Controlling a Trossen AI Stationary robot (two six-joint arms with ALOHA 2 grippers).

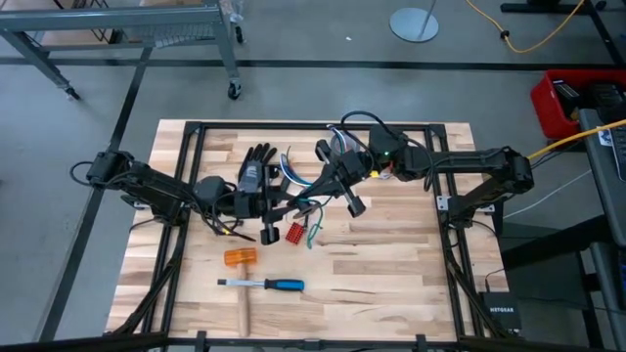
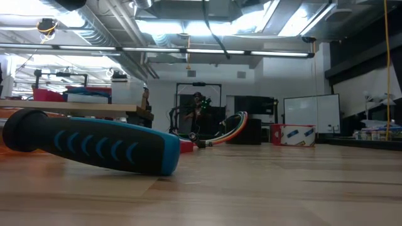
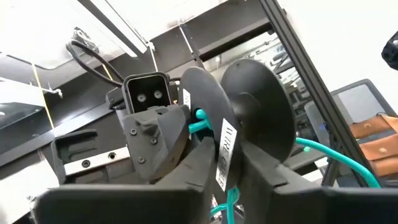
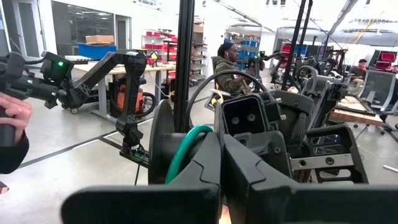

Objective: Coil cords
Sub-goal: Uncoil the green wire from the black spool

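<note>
your left fingers [image 1: 286, 203] and right fingers [image 1: 333, 186] face each other near the middle of the bench [image 1: 391, 274], with a black spool [image 3: 255, 118] between them: the left pair are narrowed onto one disc with a green cord [image 3: 336, 158] trailing away beside them, the right pair are fully closed on the same green cord [image 4: 180, 152] curving over the spool. the rest of the cords [image 1: 311, 223] lie just below your fingers beside a red block [image 1: 295, 233], and a black glove [image 1: 256, 168] sits just behind the left fingers.
</note>
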